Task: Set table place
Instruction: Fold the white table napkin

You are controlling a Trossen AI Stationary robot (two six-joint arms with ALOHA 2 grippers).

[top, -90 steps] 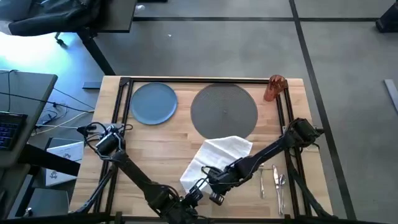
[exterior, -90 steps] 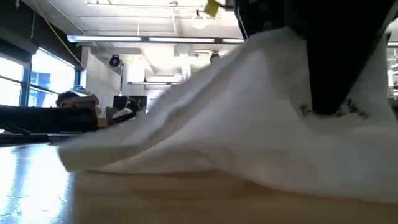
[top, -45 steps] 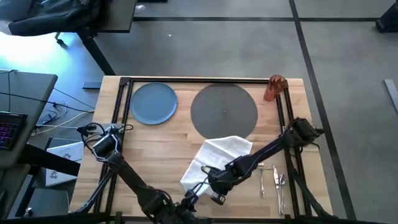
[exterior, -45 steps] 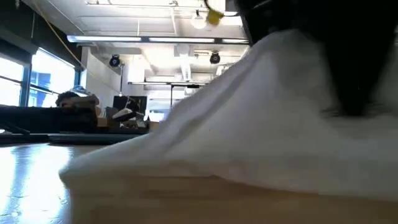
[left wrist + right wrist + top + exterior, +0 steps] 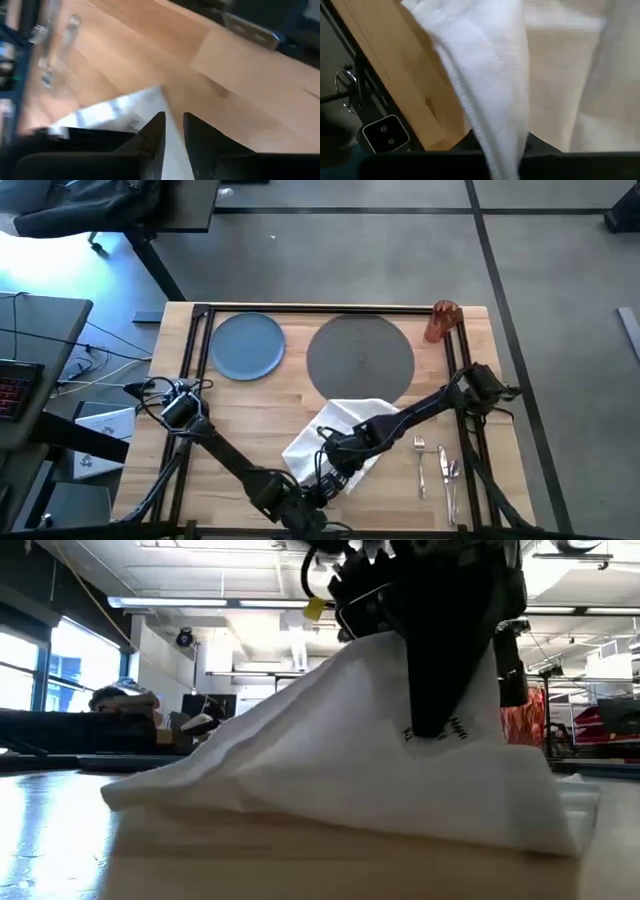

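Observation:
The white napkin [image 5: 340, 430] lies near the table's middle front, drawn up into a tent [image 5: 330, 770]. Its spread lower edges rest on the wood. My right gripper [image 5: 335, 460] stands over the napkin's near part, shut on it. My left gripper [image 5: 320, 485] hovers at the napkin's near edge; in the left wrist view the napkin [image 5: 100, 117] shows white under it. The grey mat [image 5: 360, 358], blue plate [image 5: 247, 345] and orange cup [image 5: 441, 320] sit along the far side. Fork [image 5: 420, 465], knife [image 5: 441, 470] and spoon [image 5: 453, 475] lie at the near right. My right gripper pinches a raised fold of the napkin [image 5: 495, 145] between its two fingers [image 5: 440, 690], coming from above and pointing down. The held part forms the tent's peak [image 5: 395, 640], lifted off the wood. The cloth slopes down from there, and its outer edges lie on the table.
Black rails [image 5: 195, 380] run along the table's left, far and right sides. Bare wood [image 5: 250, 420] lies left of the napkin, between it and the left arm. A desk with a keyboard [image 5: 15, 385] stands beyond the table's left edge.
My right gripper has gone toward the table's far edge and a little left, still shut on the napkin. The held fold has come along, and the whole cloth has slid slightly left. My left arm has reached in toward the napkin's near edge.

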